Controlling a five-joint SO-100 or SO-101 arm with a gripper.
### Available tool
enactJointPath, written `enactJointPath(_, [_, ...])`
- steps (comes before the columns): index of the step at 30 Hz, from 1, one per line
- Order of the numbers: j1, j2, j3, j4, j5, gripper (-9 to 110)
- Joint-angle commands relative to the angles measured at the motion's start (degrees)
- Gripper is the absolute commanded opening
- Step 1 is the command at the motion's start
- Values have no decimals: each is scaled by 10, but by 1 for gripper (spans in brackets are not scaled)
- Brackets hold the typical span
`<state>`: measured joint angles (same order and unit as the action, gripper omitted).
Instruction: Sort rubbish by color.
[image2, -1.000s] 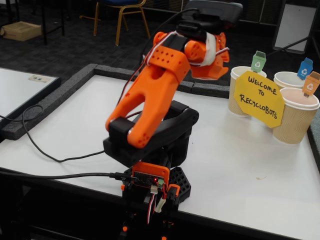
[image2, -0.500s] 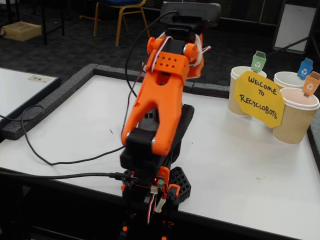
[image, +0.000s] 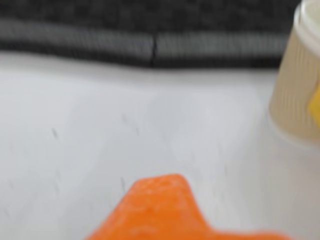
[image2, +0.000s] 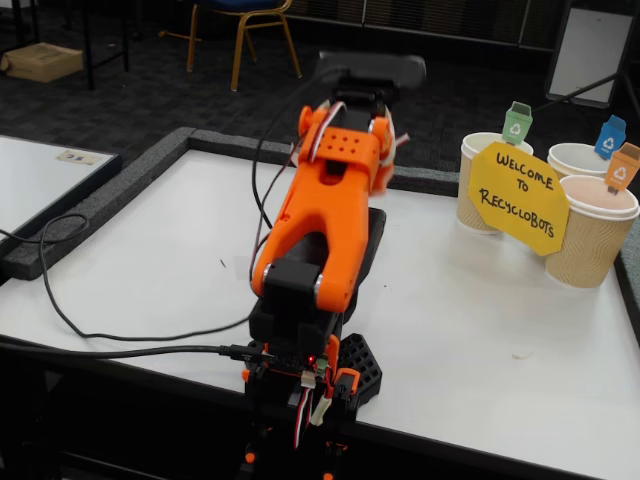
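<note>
No rubbish shows in either view; the paper wads are hidden or out of frame. My orange arm (image2: 320, 220) stands mid-table in the fixed view and reaches away from the camera, its wrist camera (image2: 370, 68) on top. The arm's own links hide the gripper there. The wrist view is blurred and shows only one orange finger (image: 162, 210) at the bottom edge, above bare white table (image: 100, 130). Nothing is seen between the fingers, and the jaw opening is out of frame.
Three paper cups (image2: 592, 232) with small coloured recycling tags stand at the back right behind a yellow sign (image2: 518, 195). One cup (image: 297, 90) fills the wrist view's right edge. A grey foam border (image2: 130, 180) rims the table; black cables (image2: 90, 310) trail at the left.
The arm has swung from pointing right toward the cups to pointing straight away from the camera, and its wrist has dropped lower over the table.
</note>
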<state>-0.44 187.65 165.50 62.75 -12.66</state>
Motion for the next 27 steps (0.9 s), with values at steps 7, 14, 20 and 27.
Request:
enactJointPath(7, [18,8,47,-10,98,0])
enactJointPath(14, [30,8,90,-9,129,0])
enactJointPath(20, [18,8,83,25,146,0])
enactJointPath(27, [9,8,73,72,146,0])
